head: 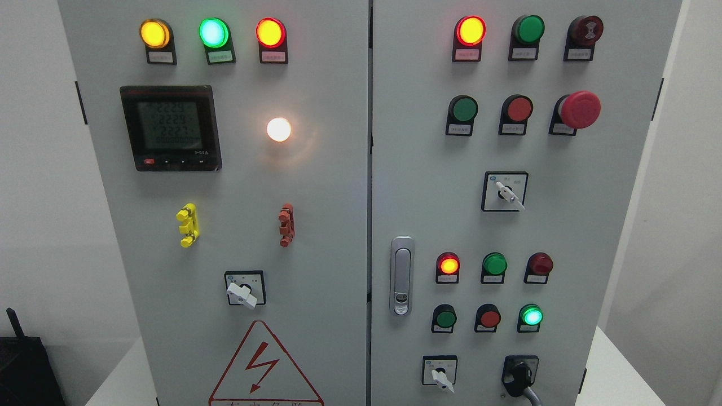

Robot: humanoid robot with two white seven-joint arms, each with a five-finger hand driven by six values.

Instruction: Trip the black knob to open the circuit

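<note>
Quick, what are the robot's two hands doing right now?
Left hand: not in view.
Right hand: not in view.
The black knob at the panel's lower right has nothing touching it.

The cabinet doors (316, 225) look matt grey painted metal, the door handle (401, 275) brushed silvery metal, the emergency stop button (580, 109) and black knob (520, 376) glossy plastic.

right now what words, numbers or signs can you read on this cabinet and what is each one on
"2229" on the top row of the meter display; the rows below look similar but are blurred.
Lightning bolt in a red triangle: warning sign; the characters under it are cut off.
Small labels under the lamps and buttons, such as the one under the yellow lamp: too small to read.
Marks on the plate behind the black knob: unreadable.
No robot hand shows.
</note>
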